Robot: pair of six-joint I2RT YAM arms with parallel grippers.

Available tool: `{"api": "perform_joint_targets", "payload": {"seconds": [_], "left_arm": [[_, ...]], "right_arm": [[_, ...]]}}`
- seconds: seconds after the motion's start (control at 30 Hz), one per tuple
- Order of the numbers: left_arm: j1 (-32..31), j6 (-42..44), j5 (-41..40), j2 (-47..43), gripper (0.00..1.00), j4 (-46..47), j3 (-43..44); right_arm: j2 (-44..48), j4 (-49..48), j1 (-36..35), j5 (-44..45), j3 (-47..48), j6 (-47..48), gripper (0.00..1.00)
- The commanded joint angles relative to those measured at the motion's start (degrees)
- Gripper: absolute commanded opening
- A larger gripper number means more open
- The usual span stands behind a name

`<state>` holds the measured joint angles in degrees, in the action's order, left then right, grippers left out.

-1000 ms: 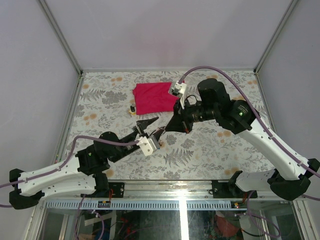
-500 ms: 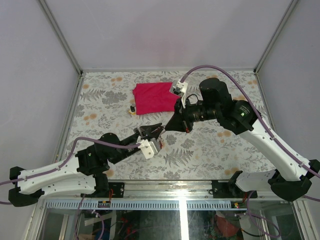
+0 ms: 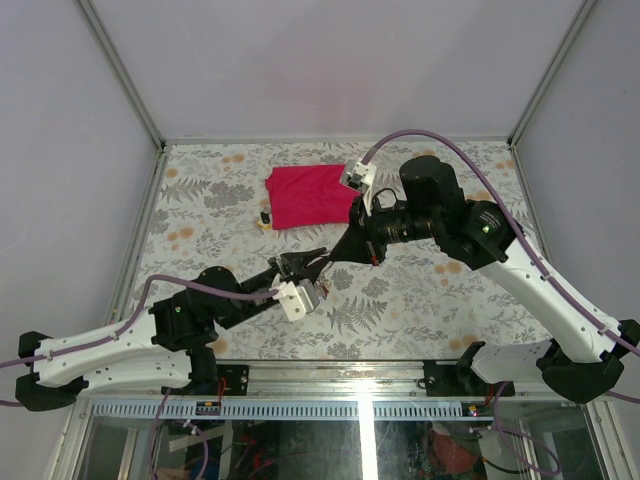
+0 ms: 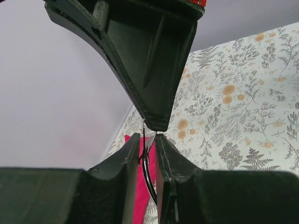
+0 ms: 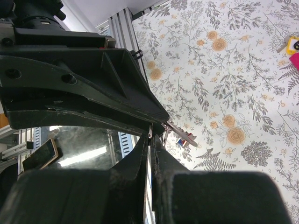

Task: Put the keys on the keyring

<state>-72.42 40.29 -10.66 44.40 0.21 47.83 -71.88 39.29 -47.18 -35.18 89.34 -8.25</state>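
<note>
My left gripper [image 3: 306, 263] is shut on the keyring [image 4: 148, 173], a thin dark-looking wire arc standing between its fingers [image 4: 131, 154]. Keys with red and blue heads [image 5: 183, 137] hang from the ring well above the table; they also show in the top view [image 3: 321, 289]. My right gripper [image 3: 333, 256] meets the left one tip to tip and is shut on a thin silver key blade [image 5: 150, 132], which shows in the left wrist view [image 4: 150, 142] touching the ring. A black and tan key pair [image 3: 265, 220] lies on the table.
A red cloth [image 3: 308, 194] lies at the back of the flowered table [image 3: 420, 300], right behind the loose keys. In the right wrist view a tan key [image 5: 292, 45] sits at the right edge. Metal frame posts stand at the table's corners.
My left gripper has closed, its tips at the right gripper's tip. The right gripper has shifted only slightly.
</note>
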Motion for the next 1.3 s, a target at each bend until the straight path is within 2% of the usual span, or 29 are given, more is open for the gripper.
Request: {"api": "perform_joint_targets", "payload": {"seconds": [0.0,0.1,0.17,0.23,0.8,1.07,1.27], "left_arm": [[-0.6,-0.1,-0.3,-0.4,0.16,3.9,1.9],[-0.7,0.2,-1.1,-0.3,0.12,4.1,1.6],[-0.8,0.3,-1.8,-0.5,0.02,4.5,1.2],[-0.8,0.7,-1.8,-0.8,0.0,4.5,0.9],[-0.9,2.9,-6.6,0.0,0.0,1.7,1.9],[-0.8,2.9,-7.8,1.0,0.11,0.7,2.5],[-0.9,2.4,-8.6,1.3,0.14,0.5,2.8]], "right_arm": [[1.0,-2.2,0.3,-1.5,0.2,-1.2,0.0],[1.3,-2.2,0.3,-1.1,0.1,-1.1,0.0],[1.5,-2.5,0.3,-0.7,-0.3,-1.1,0.0],[1.9,-3.0,0.2,-0.2,-0.8,-1.1,0.0],[5.5,-6.8,0.2,-0.1,-4.2,-0.1,0.0],[5.6,-6.9,0.2,-0.5,-4.2,-0.3,0.0],[5.5,-7.0,0.2,-0.8,-4.2,-0.5,0.0]]}}
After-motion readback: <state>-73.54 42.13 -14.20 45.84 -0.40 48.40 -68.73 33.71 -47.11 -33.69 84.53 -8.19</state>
